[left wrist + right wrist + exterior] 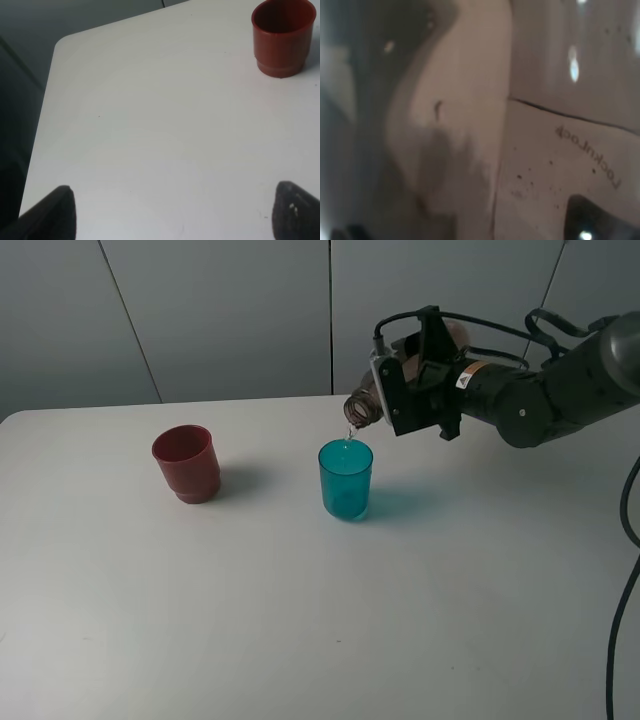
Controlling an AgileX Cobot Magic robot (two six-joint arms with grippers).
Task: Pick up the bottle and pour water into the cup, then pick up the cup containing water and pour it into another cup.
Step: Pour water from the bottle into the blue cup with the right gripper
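- The right tool (408,390) was clamped on the bottle (362,408) in the upper right of the high view. It gripped the body, so the neck stayed free for pouring.
- The bottle was tipped almost level, with its mouth lower, pointing left, just above the rim of the teal cup (346,480). I judge this tilt let the water run out slowly and fall into the cup, not onto the bench (300,630).
- A thin thread of water fell from the mouth into the teal cup.
- The teal cup stood upright near the middle of the frame. How much water it held could not be told.
- The red cup (187,462) stood upright left of centre, well apart from the teal cup. There it was out of the way of the pouring.
- The left tool (175,215) had its fingers apart and held nothing. It hovered over bare bench, with the red cup in the upper right corner of its view.
- The right wrist view was filled by the blurred brownish wall of the bottle, which fits a close grip.
- In my judgement the first pour was in hand, and the second was not yet begun.
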